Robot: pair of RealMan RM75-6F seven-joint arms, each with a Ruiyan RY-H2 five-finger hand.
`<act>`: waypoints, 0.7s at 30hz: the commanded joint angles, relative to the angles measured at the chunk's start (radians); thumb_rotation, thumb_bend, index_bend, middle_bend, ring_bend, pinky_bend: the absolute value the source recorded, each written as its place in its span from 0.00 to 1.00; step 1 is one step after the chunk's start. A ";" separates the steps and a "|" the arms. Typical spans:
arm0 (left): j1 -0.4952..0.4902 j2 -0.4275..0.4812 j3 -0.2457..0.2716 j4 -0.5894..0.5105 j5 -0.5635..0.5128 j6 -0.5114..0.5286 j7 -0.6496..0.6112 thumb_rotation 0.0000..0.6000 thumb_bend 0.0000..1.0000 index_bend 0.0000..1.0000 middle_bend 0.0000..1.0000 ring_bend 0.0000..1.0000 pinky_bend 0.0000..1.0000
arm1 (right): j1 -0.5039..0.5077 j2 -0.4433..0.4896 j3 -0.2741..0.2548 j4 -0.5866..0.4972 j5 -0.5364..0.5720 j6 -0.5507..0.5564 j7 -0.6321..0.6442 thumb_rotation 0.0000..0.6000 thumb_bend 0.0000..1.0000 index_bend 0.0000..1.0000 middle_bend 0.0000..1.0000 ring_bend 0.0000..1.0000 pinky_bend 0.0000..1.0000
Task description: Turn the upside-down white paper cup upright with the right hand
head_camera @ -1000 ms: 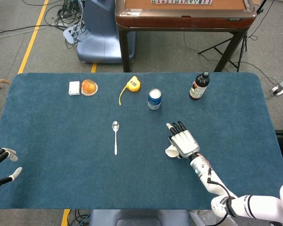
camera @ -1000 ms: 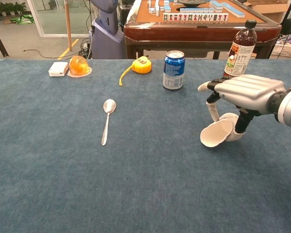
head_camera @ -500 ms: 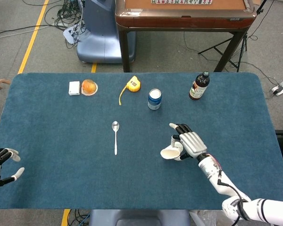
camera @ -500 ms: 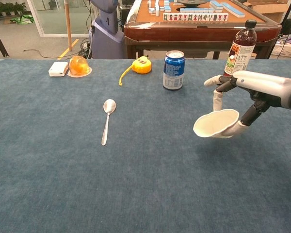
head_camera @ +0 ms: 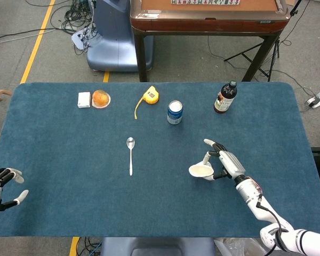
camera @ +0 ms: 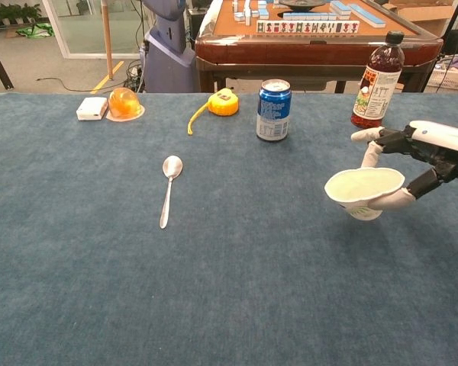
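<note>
— One hand is doing the work: the right hand point(camera: 424, 156) is gripping the white paper cup point(camera: 364, 191) between thumb and fingers, off the counter point(head_camera: 69, 202), its mouth now facing nearly straight up.

— Is that differing from a second ago?

— Yes. A second ago the cup was lying tilted with its mouth facing sideways and down under the palm; half a second ago the mouth was turning toward the camera. Now the palm is rolling to the side and the cup is sitting nearly upright in the grip, slightly further right in both views.

— What is lying around it?

— The blue can point(camera: 273, 110) and the dark bottle point(camera: 376, 80) are standing behind the cup, well apart from it. Further left the spoon point(head_camera: 130, 154), the yellow tape measure point(head_camera: 150, 95), the orange jelly cup point(head_camera: 101, 98) and the small white box point(head_camera: 84, 100) are lying where they were.

— And the left hand point(head_camera: 1, 188)?

— It is resting at the near left edge, fingers apart, holding nothing, staying as before.
</note>
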 commanded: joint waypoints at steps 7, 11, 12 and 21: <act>0.000 0.000 0.000 0.001 -0.001 -0.001 0.000 1.00 0.17 0.54 0.41 0.30 0.60 | -0.012 -0.042 -0.009 0.086 -0.046 -0.011 0.103 1.00 0.00 0.55 0.07 0.00 0.00; 0.000 0.000 -0.001 0.001 -0.001 0.001 0.000 1.00 0.17 0.54 0.41 0.30 0.60 | -0.013 -0.048 -0.010 0.104 -0.056 -0.014 0.125 1.00 0.00 0.55 0.07 0.00 0.00; 0.001 0.000 0.000 0.000 -0.001 0.002 -0.001 1.00 0.17 0.54 0.41 0.30 0.60 | -0.014 -0.049 -0.011 0.109 -0.060 -0.014 0.129 1.00 0.00 0.55 0.07 0.00 0.00; 0.000 0.000 0.000 -0.001 0.000 0.002 0.002 1.00 0.17 0.54 0.41 0.30 0.60 | -0.017 -0.044 -0.015 0.120 -0.077 -0.013 0.133 1.00 0.00 0.51 0.05 0.00 0.00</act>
